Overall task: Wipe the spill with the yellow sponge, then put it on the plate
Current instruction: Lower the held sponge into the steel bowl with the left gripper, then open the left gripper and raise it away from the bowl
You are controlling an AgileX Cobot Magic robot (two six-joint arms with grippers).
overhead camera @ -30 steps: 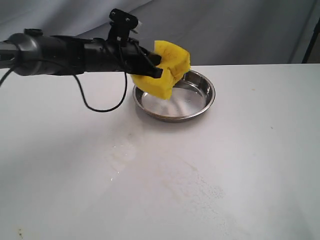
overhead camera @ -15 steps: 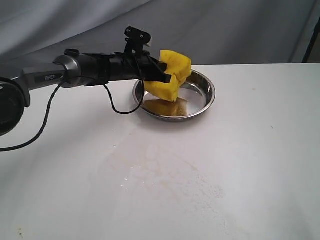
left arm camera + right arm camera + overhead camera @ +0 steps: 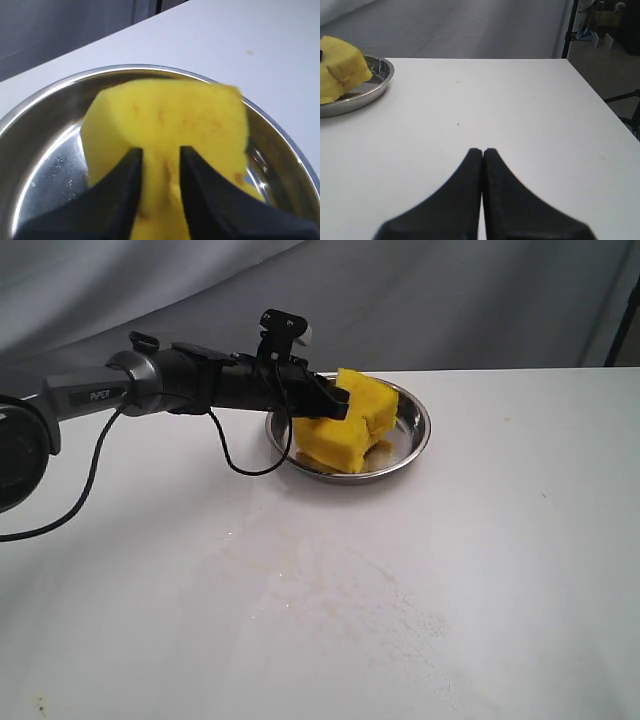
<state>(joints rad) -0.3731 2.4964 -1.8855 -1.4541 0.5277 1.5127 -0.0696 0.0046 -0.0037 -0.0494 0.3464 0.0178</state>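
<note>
Two left gripper (image 3: 160,152) fingers are letting go of sponge (image 3: 165,112) at its near edge; it is lying straight ahead, resting in plate (image 3: 40,106) beneath

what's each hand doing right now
left hand: opening, letting go of the yellow sponge, which sits in the plate
right hand: closed, holding nothing
</note>
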